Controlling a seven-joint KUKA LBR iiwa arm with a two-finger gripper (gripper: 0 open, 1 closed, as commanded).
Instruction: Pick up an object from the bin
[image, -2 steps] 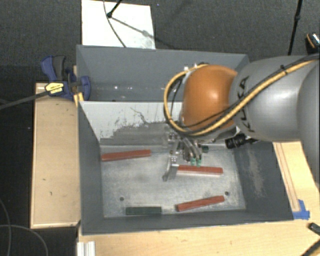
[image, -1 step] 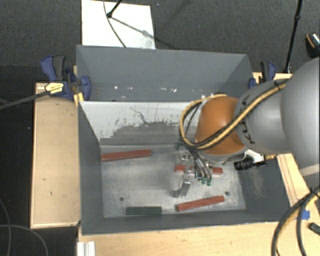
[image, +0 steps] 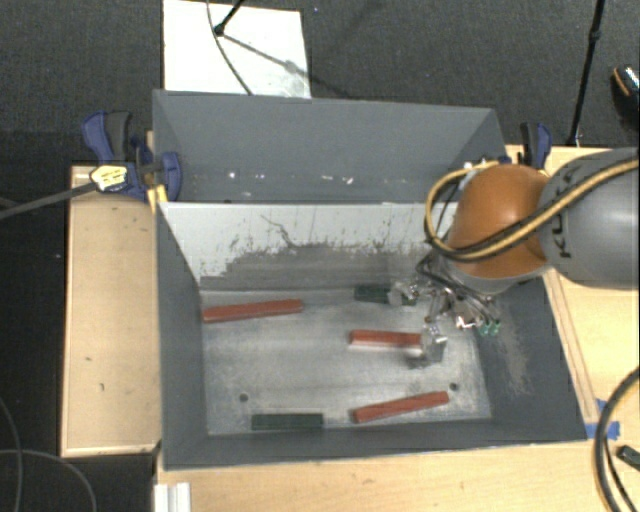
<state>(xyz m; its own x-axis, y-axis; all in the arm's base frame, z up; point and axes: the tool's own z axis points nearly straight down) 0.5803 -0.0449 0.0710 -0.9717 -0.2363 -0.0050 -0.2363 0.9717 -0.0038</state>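
My gripper (image: 432, 346) hangs low over the right middle of the bin floor, under the orange wrist cover. Its fingertips sit at the right end of a short red-brown bar (image: 378, 340) lying flat there; whether they close on it cannot be seen. A small dark green block (image: 372, 294) lies just behind and left of the gripper. Another red-brown bar (image: 400, 407) lies in front of it, near the front wall, slightly slanted.
A longer red-brown bar (image: 252, 311) lies at the left of the bin floor. A dark green bar (image: 287, 422) rests along the front wall at the left. The arm comes in over the bin's right rim.
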